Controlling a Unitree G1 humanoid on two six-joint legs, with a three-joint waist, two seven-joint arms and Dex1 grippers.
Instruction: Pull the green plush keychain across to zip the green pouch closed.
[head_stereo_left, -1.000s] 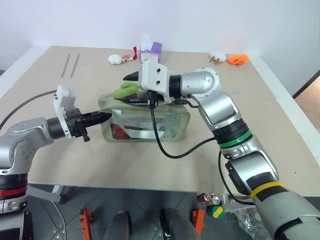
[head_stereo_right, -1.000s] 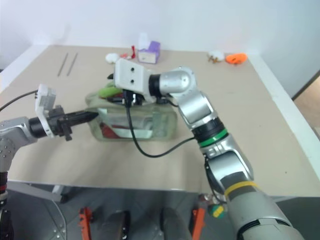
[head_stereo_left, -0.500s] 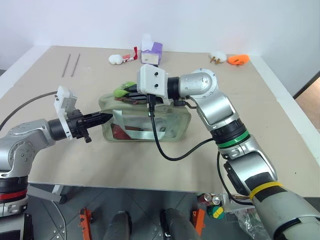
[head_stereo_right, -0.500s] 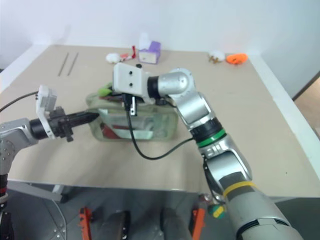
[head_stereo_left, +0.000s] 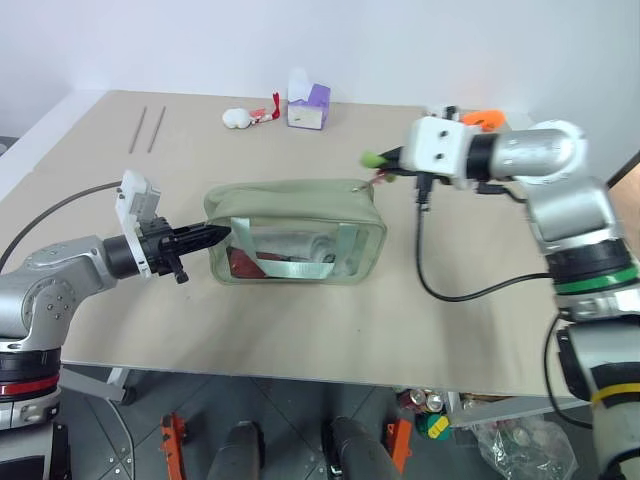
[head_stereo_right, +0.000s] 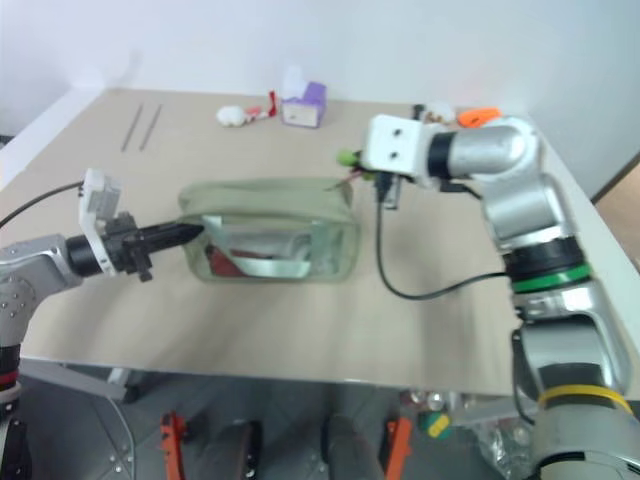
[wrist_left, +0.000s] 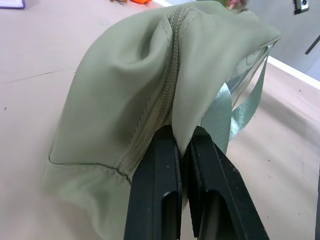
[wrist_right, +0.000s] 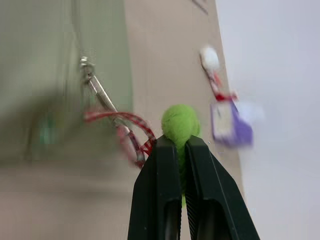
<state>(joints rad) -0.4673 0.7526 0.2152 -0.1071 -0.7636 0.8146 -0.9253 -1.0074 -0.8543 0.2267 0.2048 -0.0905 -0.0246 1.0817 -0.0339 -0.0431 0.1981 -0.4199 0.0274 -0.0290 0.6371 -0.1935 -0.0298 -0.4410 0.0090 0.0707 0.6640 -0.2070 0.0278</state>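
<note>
With the green pouch (head_stereo_left: 295, 232) pinned at its left end by the clenched left gripper (wrist_left: 181, 150), w/ zip seemingly shut, the green plush keychain (wrist_right: 180, 123), nipped by the right gripper (wrist_right: 181, 146) just past the pouch's right end, should be pulled no harder.

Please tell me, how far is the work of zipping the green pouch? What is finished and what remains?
Mostly done: the green pouch top looks zipped shut along its length. In hand: the right gripper is shut on the green plush keychain, past the pouch's right end, and the left gripper pinches the fabric at the other end. Left: probably only letting go.
</note>
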